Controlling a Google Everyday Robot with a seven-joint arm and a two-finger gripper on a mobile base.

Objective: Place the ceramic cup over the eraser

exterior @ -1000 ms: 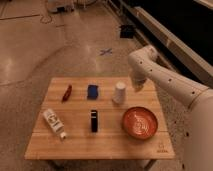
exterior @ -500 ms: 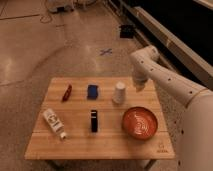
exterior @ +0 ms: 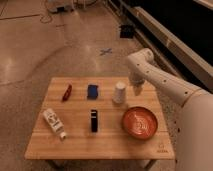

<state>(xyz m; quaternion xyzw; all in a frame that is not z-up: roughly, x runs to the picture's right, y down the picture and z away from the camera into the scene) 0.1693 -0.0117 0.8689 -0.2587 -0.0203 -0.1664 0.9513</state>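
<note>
A: Where is the gripper (exterior: 136, 90)?

B: Over the table's (exterior: 105, 145) far right part, just right of the cup (exterior: 119, 93), pointing down from the white arm (exterior: 160, 80).

A: Are the jaws open? Do they hold anything?

B: I cannot tell how far apart they are. They look close beside the cup, but they do not touch it.

A: And the cup?

B: White, upside down, near the far edge, right of centre.

A: The eraser?

B: The dark block (exterior: 93, 120) at mid-table may be it. A blue thing (exterior: 92, 91) lies near the far edge, left of the cup. A red tool (exterior: 66, 92) is farther left, a white tube (exterior: 54, 123) near the left edge, an orange bowl (exterior: 140, 123) toward the front right corner.
</note>
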